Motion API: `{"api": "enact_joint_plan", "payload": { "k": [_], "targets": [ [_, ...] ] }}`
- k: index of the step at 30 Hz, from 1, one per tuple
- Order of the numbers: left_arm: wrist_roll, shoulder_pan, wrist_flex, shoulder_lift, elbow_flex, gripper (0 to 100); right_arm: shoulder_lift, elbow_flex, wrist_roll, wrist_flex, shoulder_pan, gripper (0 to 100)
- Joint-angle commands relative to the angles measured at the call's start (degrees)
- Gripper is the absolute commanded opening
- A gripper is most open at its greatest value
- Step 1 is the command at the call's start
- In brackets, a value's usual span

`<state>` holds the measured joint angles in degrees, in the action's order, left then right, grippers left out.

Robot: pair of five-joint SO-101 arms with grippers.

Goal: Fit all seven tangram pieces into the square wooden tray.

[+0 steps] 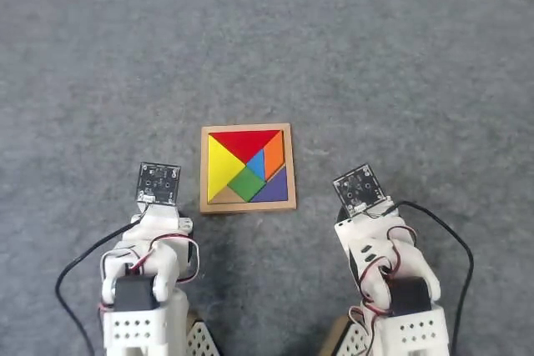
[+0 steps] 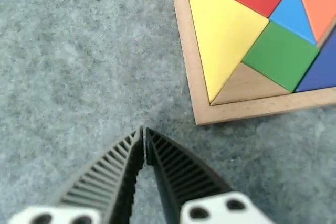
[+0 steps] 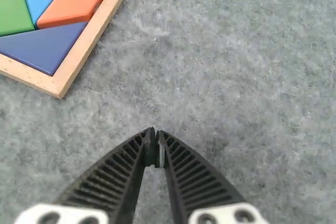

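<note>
Tangram pieces are all lying flush inside the square wooden tray on the table, looking light, stiff and smooth; any grasp is likely needing a pinch across opposite edges. The left gripper and right gripper are hanging closed and empty near the tray's front corners.

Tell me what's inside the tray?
Seven pieces fill the tray: red triangle, yellow triangle, orange piece, blue triangle, green square, purple triangle and wooden triangle. They hide its floor.
</note>
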<state>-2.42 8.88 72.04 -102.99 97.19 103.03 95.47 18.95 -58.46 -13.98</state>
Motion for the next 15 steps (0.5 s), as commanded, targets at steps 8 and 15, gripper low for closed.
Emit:
{"api": "enact_joint_plan", "payload": {
  "k": [8,15],
  "targets": [
    [-0.26,0.44,0.18,-1.05,-0.75,2,0.22,0.97,0.53,-2.51,-0.66,1.2],
    [-0.26,0.44,0.18,-1.05,-0.75,2,0.13,0.97,0.44,-16.13,-0.75,1.1]
  ]
}}
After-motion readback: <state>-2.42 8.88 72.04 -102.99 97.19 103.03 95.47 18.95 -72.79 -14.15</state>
